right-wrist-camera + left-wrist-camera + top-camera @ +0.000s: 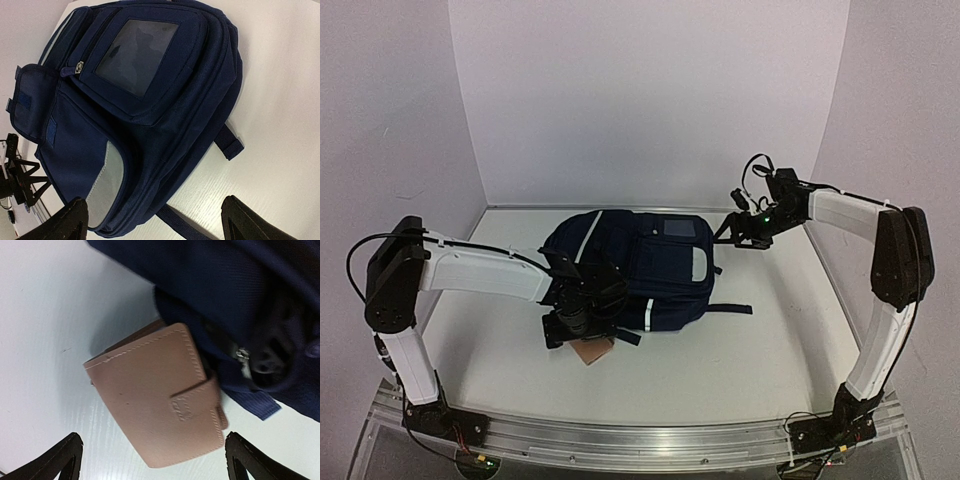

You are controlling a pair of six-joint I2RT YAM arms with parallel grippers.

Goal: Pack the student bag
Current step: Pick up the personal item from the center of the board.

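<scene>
The student bag (650,262) is a dark navy backpack lying flat mid-table, with a clear window pocket (135,55) and a pale grey stripe (102,185). A pink leather wallet (160,395) lies on the table against the bag's near left edge, also seen from above as the wallet (592,351). My left gripper (155,465) hovers over the wallet, open, its fingers (65,455) wide on either side and not touching it. My right gripper (155,222) is open above the bag's far right corner, holding nothing; from above it is the right gripper (734,235).
The white table (750,350) is boxed in by pale walls at the back and sides. Bag straps (227,142) trail onto the table on the right. A zipper pull (243,357) shows at the bag's edge beside the wallet. A metal rail (640,440) runs along the near edge.
</scene>
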